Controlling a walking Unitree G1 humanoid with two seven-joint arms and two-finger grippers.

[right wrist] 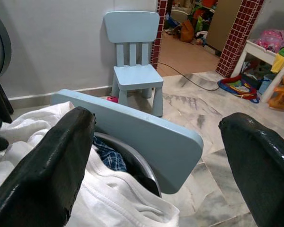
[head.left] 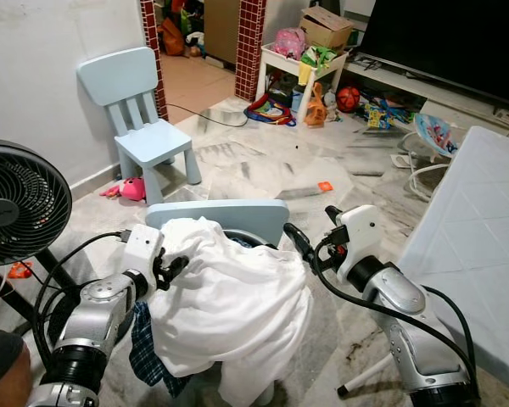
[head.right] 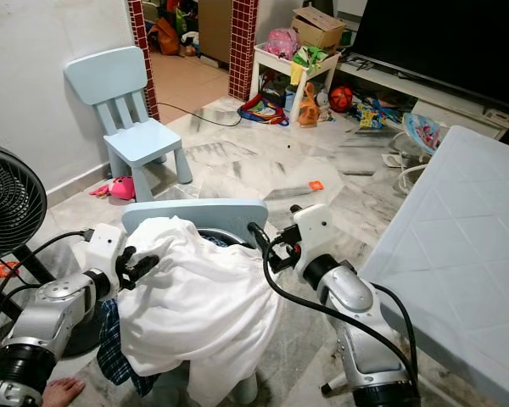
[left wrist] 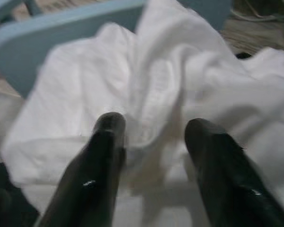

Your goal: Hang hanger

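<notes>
Left claw [head.left: 171, 270]: released, its fingers [left wrist: 104, 156] spread against the white garment [head.left: 229, 305].
Right claw [head.left: 310, 231]: released, wide apart, beside the heap near the chair back [head.left: 216, 212].
Garment: heaped over a dark basin [right wrist: 132, 158] on the near blue chair.
Right wrist view: shows checked cloth [right wrist: 109, 158] inside the basin.
Hanger: cannot be made out.
Head views: second blue chair [head.left: 140, 119] by the wall, fan [head.left: 17, 203] at left.

A home: toys [head.left: 314, 102], television [head.left: 458, 42], child's chair [head.left: 140, 119].
</notes>
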